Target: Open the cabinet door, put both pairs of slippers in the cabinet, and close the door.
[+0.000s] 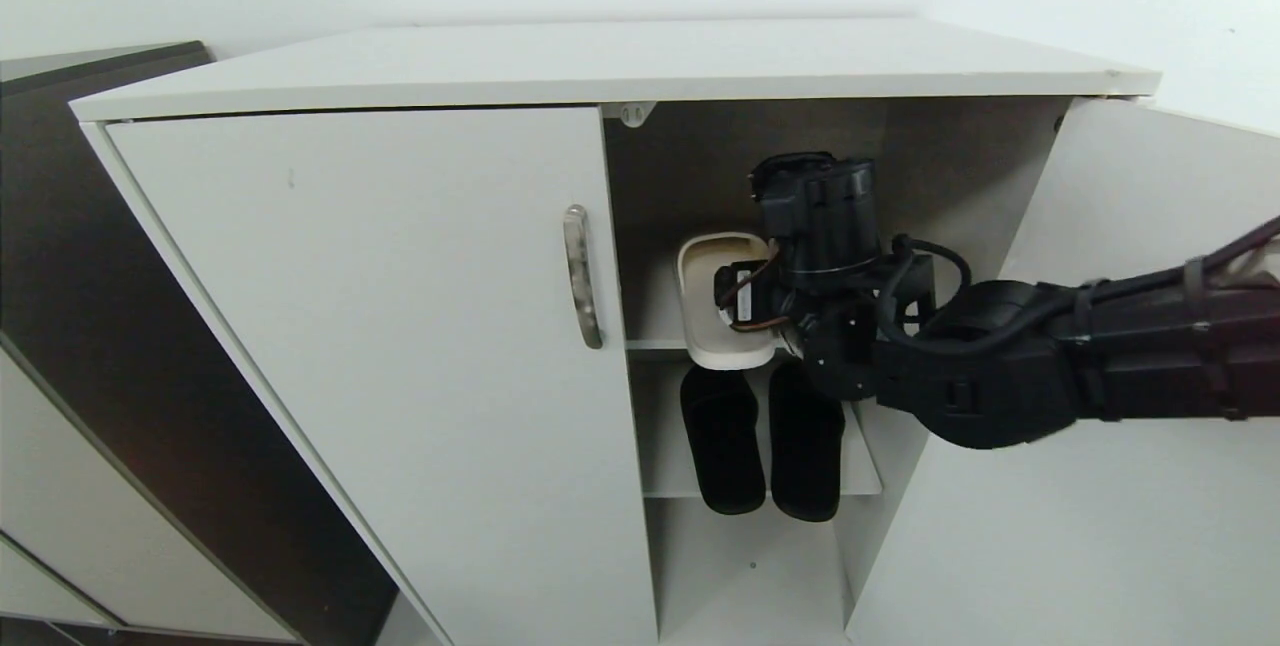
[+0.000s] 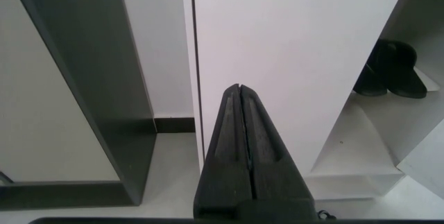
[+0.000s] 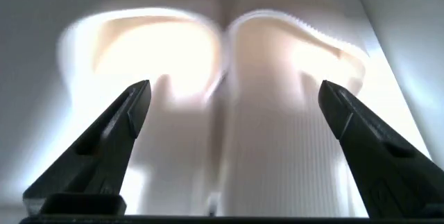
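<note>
The white cabinet (image 1: 620, 61) has its right door (image 1: 1120, 306) swung open and its left door (image 1: 380, 346) shut. A pair of black slippers (image 1: 765, 441) lies on the middle shelf, also seen as black slippers (image 2: 392, 71) from the left wrist. A pair of cream slippers (image 1: 715, 301) rests on the upper shelf. My right gripper (image 3: 232, 106) is inside the upper compartment, open, its fingers spread on either side of the cream slippers (image 3: 229, 99). My left gripper (image 2: 239, 92) is shut and empty, low in front of the closed left door.
A dark panel (image 1: 120, 256) stands to the left of the cabinet. The left door carries a metal handle (image 1: 582, 276). The bottom shelf (image 1: 745, 566) of the cabinet holds nothing. Floor and a dark frame (image 2: 90, 78) lie beside the cabinet base.
</note>
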Tool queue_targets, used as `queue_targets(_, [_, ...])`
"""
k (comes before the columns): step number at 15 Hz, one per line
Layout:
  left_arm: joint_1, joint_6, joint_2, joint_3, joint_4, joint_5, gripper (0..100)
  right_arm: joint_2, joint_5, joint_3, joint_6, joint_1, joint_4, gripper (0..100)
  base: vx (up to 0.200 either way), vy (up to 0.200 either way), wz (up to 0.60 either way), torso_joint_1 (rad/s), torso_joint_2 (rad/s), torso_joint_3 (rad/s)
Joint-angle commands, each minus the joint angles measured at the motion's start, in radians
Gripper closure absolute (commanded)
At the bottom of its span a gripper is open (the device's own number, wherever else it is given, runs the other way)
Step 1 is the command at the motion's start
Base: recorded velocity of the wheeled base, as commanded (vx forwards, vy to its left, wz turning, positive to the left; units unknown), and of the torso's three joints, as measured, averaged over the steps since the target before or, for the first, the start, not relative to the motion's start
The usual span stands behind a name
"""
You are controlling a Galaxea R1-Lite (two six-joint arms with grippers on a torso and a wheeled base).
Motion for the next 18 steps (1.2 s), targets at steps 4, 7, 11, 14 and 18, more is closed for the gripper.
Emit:
queue_targets(4, [0.0,0.0,0.001,0.0,0.0,0.0,100,-0.253,-0.008,0.335,-0.012,0.144,-0.167,100,0.0,0.0,0.0,0.0,0.0,0.0])
queue_targets(7, [0.0,0.0,0.001,0.0,0.0,0.0,100,-0.266,-0.003,0.392,-0.03,0.155,-0.216,100,0.0,0.0,0.0,0.0,0.0,0.0])
queue_targets(11, [0.0,0.0,0.001,0.0,0.0,0.0,100,-0.238,-0.002,0.392,-0.029,0.155,-0.221,100,0.0,0.0,0.0,0.0,0.0,0.0])
queue_targets(14, [0.0,0.0,0.001,0.0,0.0,0.0,100,-0.229,-0.005,0.392,-0.03,0.155,-0.222,100,0.0,0.0,0.0,0.0,0.0,0.0])
queue_targets(18, [0.0,-0.002,0.001,0.0,0.0,0.0,100,-0.223,-0.005,0.393,-0.03,0.153,-0.222,100,0.0,0.0,0.0,0.0,0.0,0.0])
